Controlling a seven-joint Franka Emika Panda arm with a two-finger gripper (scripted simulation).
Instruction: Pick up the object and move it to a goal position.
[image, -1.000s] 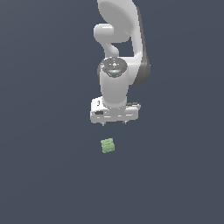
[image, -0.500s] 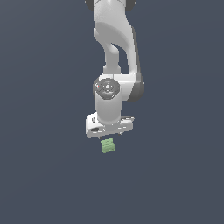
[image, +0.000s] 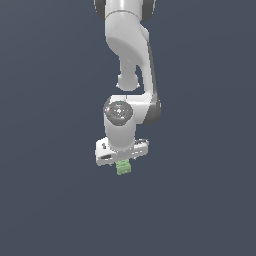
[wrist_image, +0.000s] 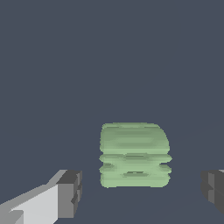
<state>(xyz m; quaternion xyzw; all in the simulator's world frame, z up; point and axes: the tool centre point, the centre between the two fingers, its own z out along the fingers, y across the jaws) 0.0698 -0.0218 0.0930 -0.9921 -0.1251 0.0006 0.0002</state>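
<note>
Vs 1.0 s ago: arm has come down; gripper (image: 121, 162) was well above the block w/ clear gap, at 0.5 s just over it, now its white body sits directly on top of the block in the exterior view. Block itself hasn't shifted on the floor.

Object: small light-green ridged block (image: 123, 168), approx centre of the scene, on the surface, under the hand. Wrist view: block (wrist_image: 134, 155) lies between the two dark finger pads (wrist_image: 70, 194), gaps on both sides, no contact → pincer spread wide, holding nothing.

Hidden/unclear: exterior view, fingers not visible, upper part of block covered by gripper body. Wrist view, one pad cut off at frame edge. Arm top cropped.

Surface: flat uniform dark grey-blue (image: 200, 210), no visible edge or horizon.
</note>
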